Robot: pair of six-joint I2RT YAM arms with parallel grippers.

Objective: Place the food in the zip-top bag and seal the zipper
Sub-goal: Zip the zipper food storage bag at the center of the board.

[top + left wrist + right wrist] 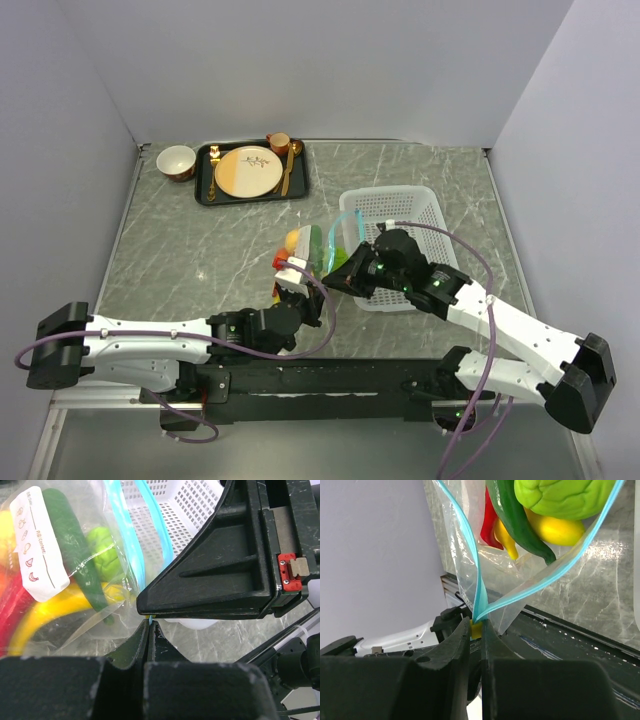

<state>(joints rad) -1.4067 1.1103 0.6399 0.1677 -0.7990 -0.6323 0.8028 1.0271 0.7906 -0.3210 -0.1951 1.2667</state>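
Note:
The zip-top bag (312, 250) stands between my two grippers with the food inside it. Through the clear plastic I see a green pepper (70, 545), a lime-green ball (105, 555), a yellow banana (55, 611) and a red chilli (12, 610). The teal zipper (480, 590) splits into two strips, so the mouth gapes open. My left gripper (149, 622) is shut on the strip's end. My right gripper (476, 627) is closed on the yellow slider at the same corner, directly against the left one (305, 283).
A white perforated basket (420, 205) sits to the right of the bag, beneath the right arm. At the back left a black tray (205, 190) carries a plate (248, 171) and a cup (279, 143); a bowl (176, 160) stands beside it.

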